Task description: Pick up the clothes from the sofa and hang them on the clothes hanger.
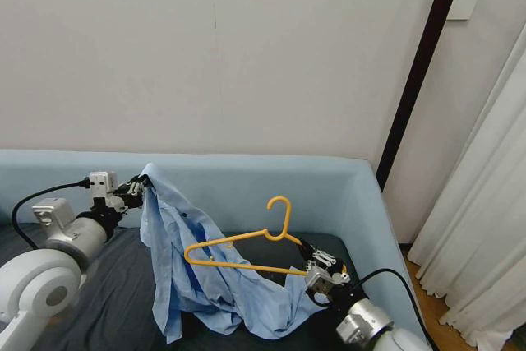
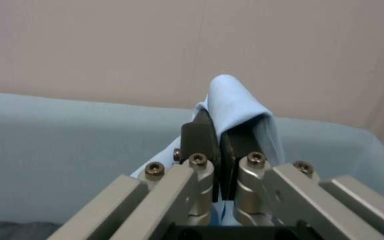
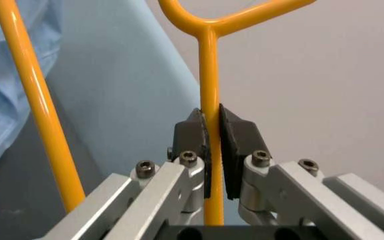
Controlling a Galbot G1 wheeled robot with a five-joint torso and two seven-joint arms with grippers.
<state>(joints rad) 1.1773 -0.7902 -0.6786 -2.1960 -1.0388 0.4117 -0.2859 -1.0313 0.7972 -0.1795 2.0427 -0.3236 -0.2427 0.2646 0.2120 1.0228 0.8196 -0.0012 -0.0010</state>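
Fingers (image 2: 202,137) of left gripper (image 1: 136,193) pinched shut on light blue fabric shirt (image 1: 177,244), fold between pads plain from left wrist view, shirt tail heaped on pale blue sofa (image 1: 353,195), yellow thin-rod hanger (image 1: 246,240) over it, right gripper (image 1: 315,259) clamped tight on hanger's rod, seen close from right wrist view

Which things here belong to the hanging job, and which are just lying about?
Job: blue shirt, held up by the left claw; yellow hanger, clamped in the right claw; sofa beneath them.
Not part of it: white curtain; dark frame post; wall.
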